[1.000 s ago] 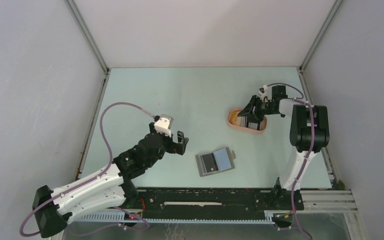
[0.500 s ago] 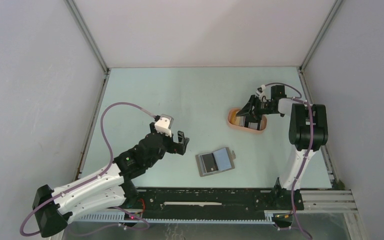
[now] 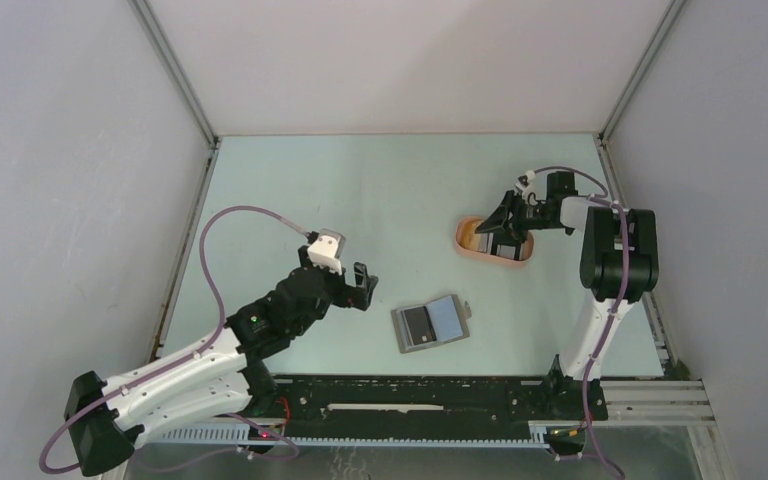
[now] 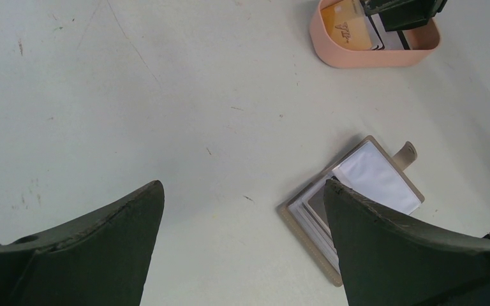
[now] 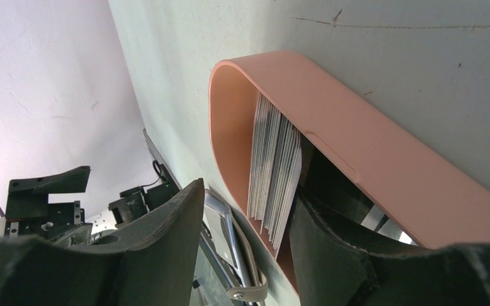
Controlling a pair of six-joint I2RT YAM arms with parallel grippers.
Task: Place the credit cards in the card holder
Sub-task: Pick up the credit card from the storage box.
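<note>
Credit cards [image 5: 274, 166] stacked in peach tray [image 5: 370, 146], card holder [image 4: 363, 188] open on table [image 3: 360, 190]
Right gripper [image 5: 249, 204] has its jaws parted astride the stack, seen edge-on inside the tray, not clenched on it. An orange-yellow card [image 4: 346, 29] there bears dark script too small to read. The holder lies flat, clear sleeves up, well apart from the tray. Left gripper [image 4: 242, 197] hangs released above the table near it.

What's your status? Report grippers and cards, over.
Left gripper open, hovering beside open holder. Right gripper open, straddling stack of cards on edge in tray. Orange card also in tray. Nothing between tray and holder.
</note>
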